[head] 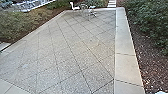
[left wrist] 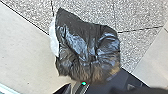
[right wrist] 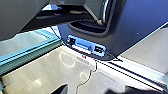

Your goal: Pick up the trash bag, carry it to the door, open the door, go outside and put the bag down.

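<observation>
"Where's the trash bag (left wrist: 88, 47)?"

"Under the left wrist, black and bunched, near the robot's dark base (left wrist: 105, 86). I can't tell whether the left gripper (left wrist: 98, 88) is clamped on it. Can't tell the right gripper's (right wrist: 96, 89) state either."

"What might go wrong?"

"If it's hanging, a jolt could swing it into the base, and slick plastic could slip from a weak hold."

"Anything in the way?"

"By the right arm, a teal-edged glass panel (right wrist: 27, 47) and a pale sill (right wrist: 140, 72) sit near the base; a sharp turn could clip them. That thin black cord (right wrist: 90, 75) might snag. Outside, stone edging (head: 125, 62) at one o'clock, shrubs (head: 155, 27) at two, white chair (head: 74, 6) far off at twelve."
</observation>
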